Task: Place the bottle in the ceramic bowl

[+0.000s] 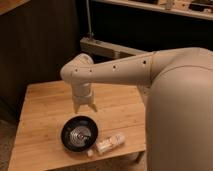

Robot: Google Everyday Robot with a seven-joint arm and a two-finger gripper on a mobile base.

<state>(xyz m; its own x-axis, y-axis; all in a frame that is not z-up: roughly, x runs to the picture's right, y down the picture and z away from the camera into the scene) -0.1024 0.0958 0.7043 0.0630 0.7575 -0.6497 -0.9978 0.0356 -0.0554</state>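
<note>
The ceramic bowl (79, 133) is round, black and glossy with silvery rings inside, and sits near the front of the wooden table (45, 107). The bottle (106, 144), clear with a pale label and a white cap, lies on its side on the table just right of the bowl, close to the front edge. My gripper (85, 107) hangs from the white arm just above and behind the bowl's far rim, pointing down. Nothing shows between its fingers.
The big white arm body (180, 110) fills the right side and hides the table's right end. A grey metal frame (107, 48) stands behind the table. A shelf (165, 7) runs along the top right.
</note>
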